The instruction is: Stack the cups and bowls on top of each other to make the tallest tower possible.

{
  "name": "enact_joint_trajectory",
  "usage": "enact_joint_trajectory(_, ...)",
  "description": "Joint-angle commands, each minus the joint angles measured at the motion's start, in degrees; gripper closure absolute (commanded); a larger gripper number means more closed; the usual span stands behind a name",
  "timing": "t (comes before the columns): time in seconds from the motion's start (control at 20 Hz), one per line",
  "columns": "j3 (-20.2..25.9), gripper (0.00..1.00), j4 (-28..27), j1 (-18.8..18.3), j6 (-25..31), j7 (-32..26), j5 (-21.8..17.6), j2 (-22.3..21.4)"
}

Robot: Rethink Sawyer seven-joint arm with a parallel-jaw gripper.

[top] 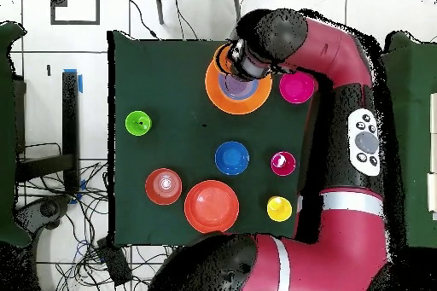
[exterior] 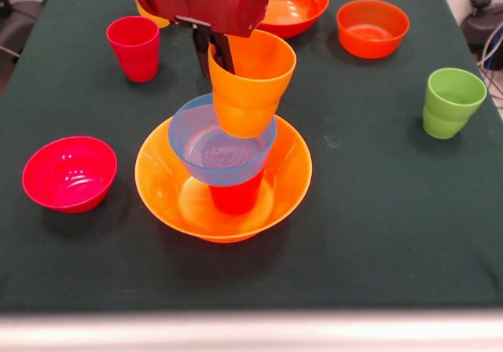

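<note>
So, on the dark green bench (exterior: 377, 242), going left to right in the front view, a pink bowl (exterior: 69, 173) sits alone near the left edge. Behind it stands a dark red cup (exterior: 134, 47), upright. A bit of a yellow cup (exterior: 145, 10) peeks out behind the arm (exterior: 204, 2).

Next comes the tower (exterior: 224, 171). Its bottom is a big orange bowl (exterior: 169, 183). A red cup (exterior: 234, 197) stands inside that bowl. A light blue bowl (exterior: 200, 144) sits on top of the red cup. An orange cup (exterior: 251, 81) is in the air above the light blue bowl, tilted. The end effector (exterior: 214, 52) is pinching the rim of the orange cup on its left side, one black finger inside and one outside.

Behind the tower is a big red-orange bowl (exterior: 295, 6). To its right sits a smaller orange-red bowl (exterior: 372, 27). Far right stands a green cup (exterior: 452, 100), upright and alone.

From above, a dark blue bowl (top: 231, 157) sits in the middle of the bench, well apart from the tower.
</note>
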Motion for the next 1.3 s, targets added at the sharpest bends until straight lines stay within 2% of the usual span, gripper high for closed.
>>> enact_joint_trajectory(0.05,5.6,1.0,6.2,-1.1,-4.8,-17.0,-5.6,1.3)
enact_joint_trajectory(0.65,6.7,1.0,7.1,-2.2,-5.1,-18.0,-6.4,1.4)
enact_joint_trajectory(1.3,7.1,1.0,8.7,-2.5,-4.5,-16.5,-6.7,0.7)
